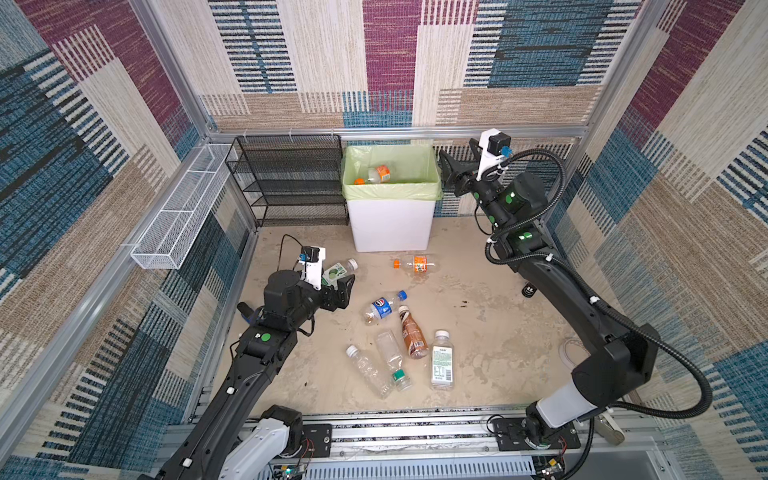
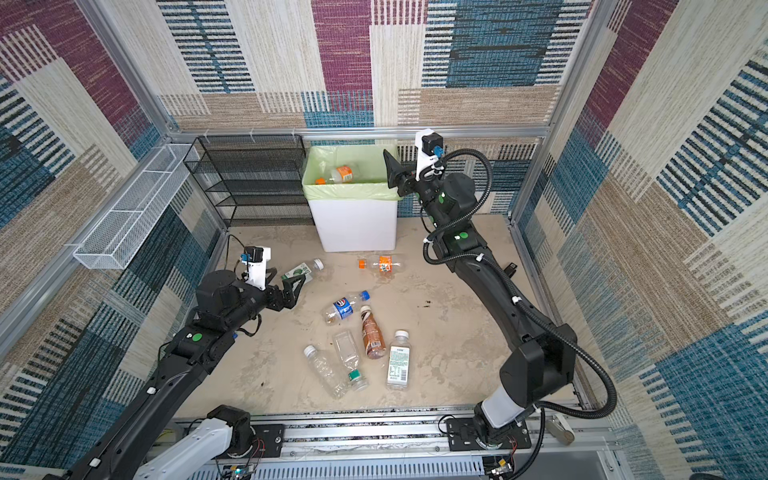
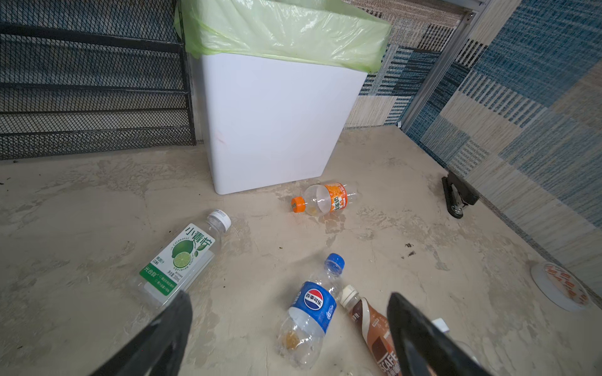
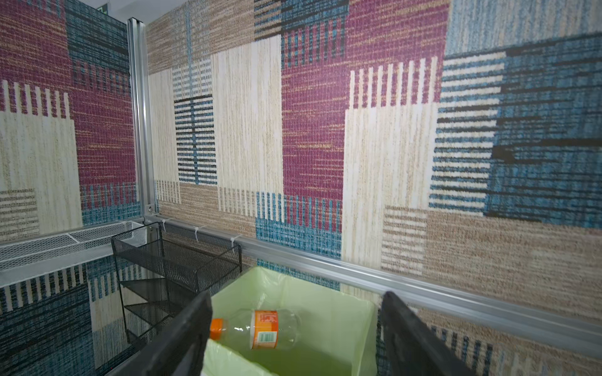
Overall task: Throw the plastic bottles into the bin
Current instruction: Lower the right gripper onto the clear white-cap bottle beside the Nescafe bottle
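I see the white, green-lined bin (image 1: 390, 226) standing upright at the far wall, an orange-capped bottle (image 1: 377, 174) on its side inside. On the floor lie an orange-labelled bottle (image 1: 417, 264) just in front of the bin, a lime-labelled bottle (image 1: 340, 270) to the left, and a cluster of five (image 1: 412, 338) nearer.

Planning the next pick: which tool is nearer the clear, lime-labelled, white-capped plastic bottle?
Left. The left tool is right beside the lime-labelled bottle; the right tool is far off, up by the rim of the white green-lined bin.

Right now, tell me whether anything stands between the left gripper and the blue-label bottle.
Nothing visible does. The left gripper hangs open, and only bare floor lies between it and the blue-label bottle; the lime-label bottle lies on its other side.
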Tool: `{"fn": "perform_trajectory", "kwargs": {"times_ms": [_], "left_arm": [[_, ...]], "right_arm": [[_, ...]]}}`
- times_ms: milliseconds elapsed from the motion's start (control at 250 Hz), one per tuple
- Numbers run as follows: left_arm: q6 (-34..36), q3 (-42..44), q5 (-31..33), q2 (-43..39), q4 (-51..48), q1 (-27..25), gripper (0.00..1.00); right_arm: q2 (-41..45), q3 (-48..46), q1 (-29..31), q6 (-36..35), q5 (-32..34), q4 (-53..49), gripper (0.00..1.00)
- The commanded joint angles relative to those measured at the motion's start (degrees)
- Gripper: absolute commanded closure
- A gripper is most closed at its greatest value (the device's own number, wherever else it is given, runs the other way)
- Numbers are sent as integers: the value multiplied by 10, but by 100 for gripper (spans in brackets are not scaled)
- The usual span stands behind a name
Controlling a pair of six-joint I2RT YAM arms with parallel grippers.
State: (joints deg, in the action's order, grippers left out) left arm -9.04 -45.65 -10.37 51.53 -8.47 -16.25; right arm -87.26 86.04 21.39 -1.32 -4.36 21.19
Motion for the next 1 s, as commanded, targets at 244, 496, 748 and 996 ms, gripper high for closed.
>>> {"fn": "perform_trajectory", "kwargs": {"times_ms": [244,496,748,996], "left_arm": [[-56,0,8,32,-8,0,5],[-106,30,5,43,-27,0,4],[-137,62,-10,48,-3,0,4],[-146,78,-9,55,18,1,4]], "right_arm": [[115,-214,-4,58,5,-138,14],[186,-347,4,198,22,-333,13],[238,-413,81,288,45,-488,11],[255,-469,178,394,45,-544,10]]}}
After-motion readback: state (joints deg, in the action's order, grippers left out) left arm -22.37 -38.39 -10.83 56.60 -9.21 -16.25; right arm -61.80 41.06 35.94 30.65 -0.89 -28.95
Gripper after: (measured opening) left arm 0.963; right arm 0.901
